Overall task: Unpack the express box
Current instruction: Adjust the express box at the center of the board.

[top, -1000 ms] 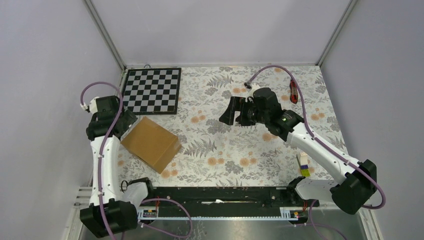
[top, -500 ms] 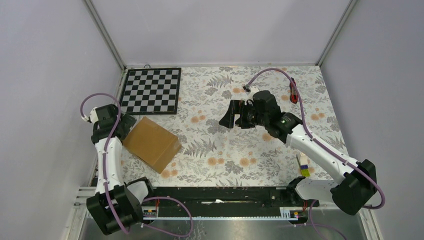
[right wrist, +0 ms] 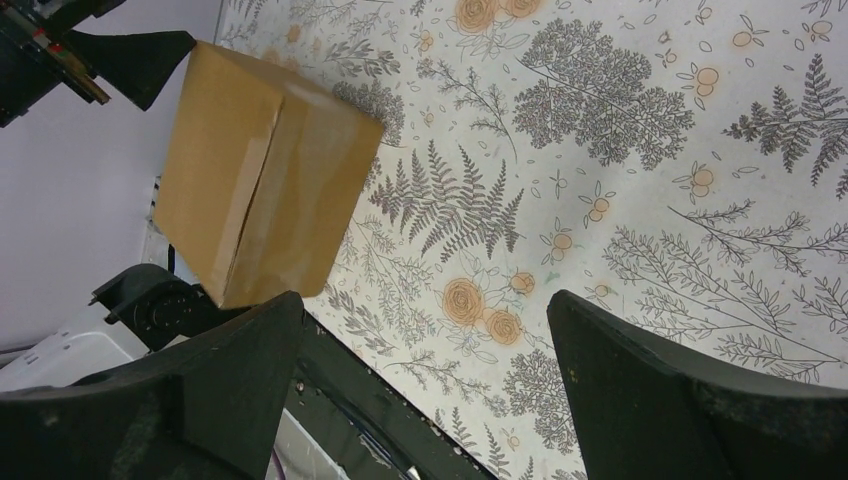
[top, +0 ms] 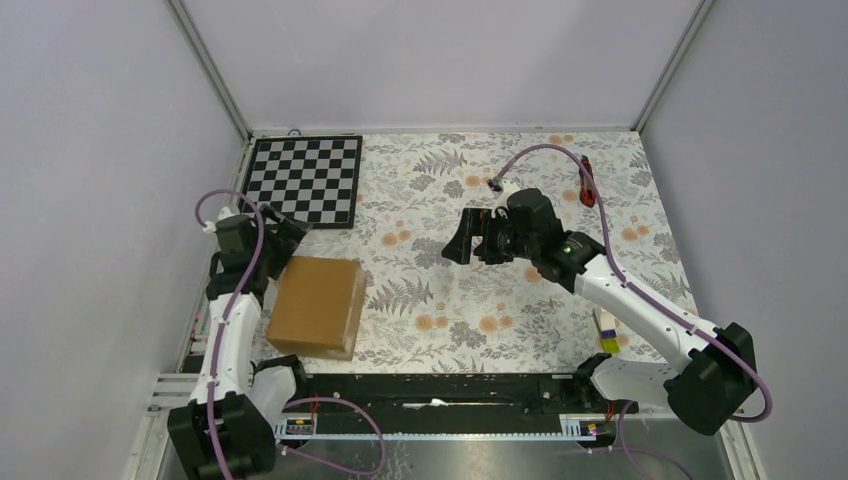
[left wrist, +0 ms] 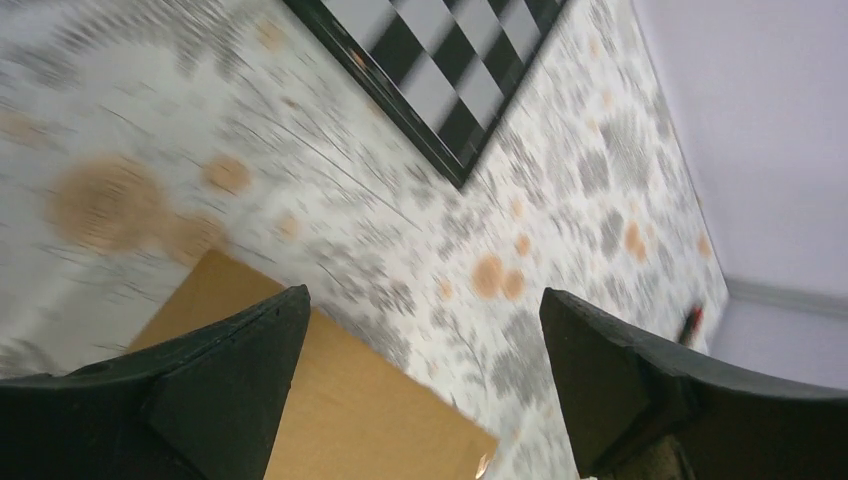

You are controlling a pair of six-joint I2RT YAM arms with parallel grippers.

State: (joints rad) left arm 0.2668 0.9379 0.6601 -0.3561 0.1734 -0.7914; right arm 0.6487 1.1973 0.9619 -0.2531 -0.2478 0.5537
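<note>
- Left gripper (top: 285,228) stood wide open and empty at the far left corner of the box (top: 318,305); whether a finger touched the cardboard could not be told.
- Over the last second it had swung from the box's left side round to its far side, and its wrist view was blurred by the motion.
- The box had turned with it: a moment earlier it lay cornerwise, and now its sides ran roughly parallel to the desk's edges. It had also slid a little toward the near edge and sat in the desk's near left part.
- That looked like squaring the box up for opening. The taped seam (right wrist: 250,170) along its top was still closed, so the unpacking proper had not begun.
- Right gripper (top: 462,240) hung open and empty over the middle of the desk (top: 420,190), well apart from the box, and had barely shifted.
- The cutter (top: 586,183) lay near the far right corner, untouched and well apart from both grippers; the tape would probably call for it.
- A floral cloth covered the desk, with a chessboard (top: 305,180) at the far left corner and a small coloured block (top: 606,330) by the right edge.
- Plain pale walls (top: 440,60) closed the desk in on three sides.
</note>
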